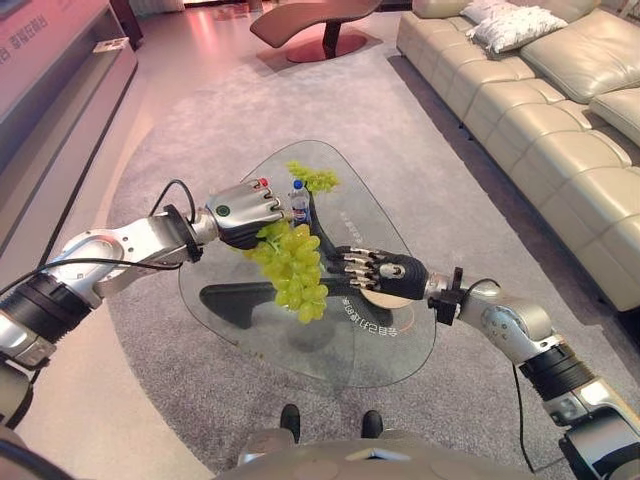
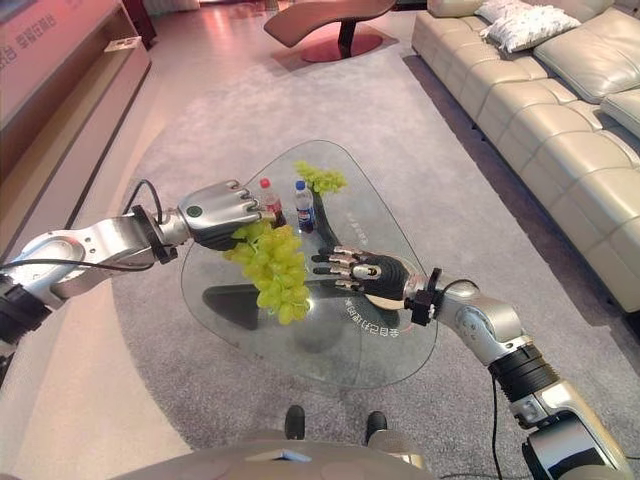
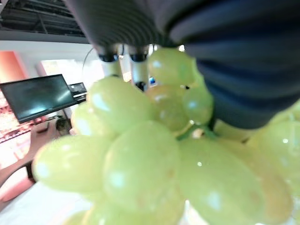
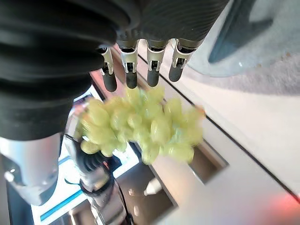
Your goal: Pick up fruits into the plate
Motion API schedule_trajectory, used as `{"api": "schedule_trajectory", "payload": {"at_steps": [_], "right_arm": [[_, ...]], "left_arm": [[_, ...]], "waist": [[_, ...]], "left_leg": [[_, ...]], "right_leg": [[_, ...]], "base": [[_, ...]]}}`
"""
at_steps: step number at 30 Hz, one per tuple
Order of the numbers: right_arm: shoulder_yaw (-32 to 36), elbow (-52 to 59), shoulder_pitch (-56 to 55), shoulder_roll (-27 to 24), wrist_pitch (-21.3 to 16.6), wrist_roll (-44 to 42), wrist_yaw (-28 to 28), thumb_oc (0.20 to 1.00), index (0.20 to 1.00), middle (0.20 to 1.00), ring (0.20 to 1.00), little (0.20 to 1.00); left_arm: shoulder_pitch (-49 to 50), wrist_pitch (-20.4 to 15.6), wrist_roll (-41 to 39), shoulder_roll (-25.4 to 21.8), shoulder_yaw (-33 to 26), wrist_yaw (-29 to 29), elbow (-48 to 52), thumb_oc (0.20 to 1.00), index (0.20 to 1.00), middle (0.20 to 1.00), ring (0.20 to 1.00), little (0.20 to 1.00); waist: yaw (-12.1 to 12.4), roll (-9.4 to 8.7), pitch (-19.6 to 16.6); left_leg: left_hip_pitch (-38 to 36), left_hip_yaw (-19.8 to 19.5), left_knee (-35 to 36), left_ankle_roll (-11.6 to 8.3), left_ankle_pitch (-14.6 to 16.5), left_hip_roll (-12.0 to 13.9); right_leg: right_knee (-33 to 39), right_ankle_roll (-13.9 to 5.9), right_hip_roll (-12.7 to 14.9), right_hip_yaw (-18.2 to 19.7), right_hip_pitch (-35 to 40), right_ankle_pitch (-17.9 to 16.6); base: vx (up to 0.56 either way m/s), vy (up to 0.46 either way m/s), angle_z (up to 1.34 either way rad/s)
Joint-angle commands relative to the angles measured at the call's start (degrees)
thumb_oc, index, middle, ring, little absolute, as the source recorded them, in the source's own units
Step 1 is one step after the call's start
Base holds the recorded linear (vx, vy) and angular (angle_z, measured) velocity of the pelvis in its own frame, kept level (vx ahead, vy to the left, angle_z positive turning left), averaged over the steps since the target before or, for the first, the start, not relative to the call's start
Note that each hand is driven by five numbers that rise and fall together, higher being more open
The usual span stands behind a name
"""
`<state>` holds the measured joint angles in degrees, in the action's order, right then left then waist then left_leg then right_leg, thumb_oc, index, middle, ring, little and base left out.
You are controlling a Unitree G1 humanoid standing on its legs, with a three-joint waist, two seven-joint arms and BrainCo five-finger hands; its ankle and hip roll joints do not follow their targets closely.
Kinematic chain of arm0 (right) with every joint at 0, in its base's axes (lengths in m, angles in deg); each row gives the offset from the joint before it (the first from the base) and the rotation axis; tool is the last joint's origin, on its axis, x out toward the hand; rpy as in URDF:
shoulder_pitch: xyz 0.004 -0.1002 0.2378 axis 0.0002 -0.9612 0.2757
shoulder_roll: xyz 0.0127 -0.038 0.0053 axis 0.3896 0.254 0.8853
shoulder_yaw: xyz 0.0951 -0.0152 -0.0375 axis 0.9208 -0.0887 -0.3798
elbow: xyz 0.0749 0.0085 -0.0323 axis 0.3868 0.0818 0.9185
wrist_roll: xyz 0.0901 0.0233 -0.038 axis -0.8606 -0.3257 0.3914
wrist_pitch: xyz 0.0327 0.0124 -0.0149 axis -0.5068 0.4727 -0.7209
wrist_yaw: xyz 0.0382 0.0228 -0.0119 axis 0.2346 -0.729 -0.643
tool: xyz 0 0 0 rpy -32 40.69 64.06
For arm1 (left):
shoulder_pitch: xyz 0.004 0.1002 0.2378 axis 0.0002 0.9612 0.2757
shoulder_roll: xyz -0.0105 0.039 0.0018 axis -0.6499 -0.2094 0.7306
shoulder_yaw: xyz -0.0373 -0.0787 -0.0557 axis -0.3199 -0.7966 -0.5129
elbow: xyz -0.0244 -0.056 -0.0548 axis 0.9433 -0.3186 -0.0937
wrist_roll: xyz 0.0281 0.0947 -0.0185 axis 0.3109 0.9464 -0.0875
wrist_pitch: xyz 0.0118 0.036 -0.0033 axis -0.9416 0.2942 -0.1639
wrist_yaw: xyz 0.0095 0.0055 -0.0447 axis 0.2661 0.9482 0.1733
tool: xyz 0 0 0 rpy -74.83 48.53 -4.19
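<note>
Hanging from the left hand (image 1: 245,212) is a large bunch of green grapes (image 1: 297,270), lifted clear above the glass counter (image 1: 395,345). The fingers are curled round the top of the bunch, so the hand is grasping it; the left wrist view shows the grapes (image 3: 140,164) pressed close under the dark cover, with two silver fingers (image 3: 108,63) reaching over them. The bunch dangles downward, its lowest grapes over the middle of the counter.

The right hand (image 1: 375,268) is held just beside the bunch, on its right, level with the top. Fingers are straight and spread, pointing toward the grapes, holding nothing: released. I cannot tell whether the fingertips touch the fruit. In the right wrist view the fingers (image 4: 150,68) line up in a row with the grapes (image 4: 140,124) just past them.

A second, smaller bunch of green grapes (image 1: 315,178) lies on the far part of the counter. Near it stand two small bottles, one with a blue cap (image 1: 298,200) and one with a red cap (image 2: 267,197); both are upright, close behind the left hand. A pale round plate (image 1: 378,300) shows partly under the right hand on the counter.

The counter stands on a grey carpet (image 1: 160,150). A beige sofa (image 1: 540,130) runs along the right side of the room.
</note>
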<state>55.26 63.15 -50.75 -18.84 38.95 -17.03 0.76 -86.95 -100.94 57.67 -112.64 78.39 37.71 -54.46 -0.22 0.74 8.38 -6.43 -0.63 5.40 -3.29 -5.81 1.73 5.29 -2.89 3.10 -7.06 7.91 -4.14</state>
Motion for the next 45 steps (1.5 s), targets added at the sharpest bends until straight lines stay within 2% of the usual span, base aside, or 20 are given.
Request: {"api": "schedule_trajectory", "payload": {"at_steps": [1, 13, 42, 45], "right_arm": [[-3.0, 3.1, 0.6, 3.1, -0.1, -3.8, -1.2, 1.0, 1.0, 1.0, 1.0, 1.0], [-8.1, 2.9, -1.4, 8.7, -1.8, -5.1, 1.0, 1.0, 1.0, 1.0, 1.0, 1.0], [-12.1, 5.0, -2.6, 12.9, -3.0, -7.3, 2.1, 1.0, 1.0, 1.0, 1.0, 1.0], [-12.2, 5.3, -2.6, 13.2, -3.5, -8.2, 3.1, 0.2, 0.2, 0.2, 0.2, 0.2]], "left_arm": [[-7.3, -0.1, -3.6, 2.8, -0.9, 0.7, 0.1, 0.2, 0.2, 0.2, 0.2, 0.2], [-7.2, -0.5, -5.5, 7.8, -0.8, -2.9, 4.5, 0.2, 0.2, 0.2, 0.2, 0.2], [-4.0, -0.8, -5.6, 12.0, -1.0, -8.3, 5.6, 0.2, 0.2, 0.2, 0.2, 0.2], [-3.7, -0.8, -5.5, 12.2, -1.1, -8.5, 5.5, 0.2, 0.2, 0.2, 0.2, 0.2]], "waist": [[1.0, -1.07, -3.6], [1.8, -0.81, -3.5], [2.1, -0.71, -3.0], [2.1, -0.71, -3.1]], "left_leg": [[-4.6, 1.8, -2.3, 1.71, 11.6, -2.0], [-5.1, 1.4, -1.9, 1.69, 11.6, -2.0], [-5.8, 1.8, -1.6, 1.74, 11.5, -1.9], [-5.9, 1.8, -1.5, 1.72, 11.5, -1.8]], "right_leg": [[-2.5, -3.59, 2.5, -0.7, 2.4, 6.7], [-2.3, -3.81, 2.9, -1.8, 3.1, 6.9], [-1.7, -3.83, 2.8, -1.5, 3.7, 6.8], [-1.7, -3.82, 2.8, -1.7, 3.7, 6.8]], "base": [[0.0, 0.0, 0.0], [0.0, 0.006, 0.02], [0.0, 0.0, 0.0], [0.0, 0.0, 0.0]]}}
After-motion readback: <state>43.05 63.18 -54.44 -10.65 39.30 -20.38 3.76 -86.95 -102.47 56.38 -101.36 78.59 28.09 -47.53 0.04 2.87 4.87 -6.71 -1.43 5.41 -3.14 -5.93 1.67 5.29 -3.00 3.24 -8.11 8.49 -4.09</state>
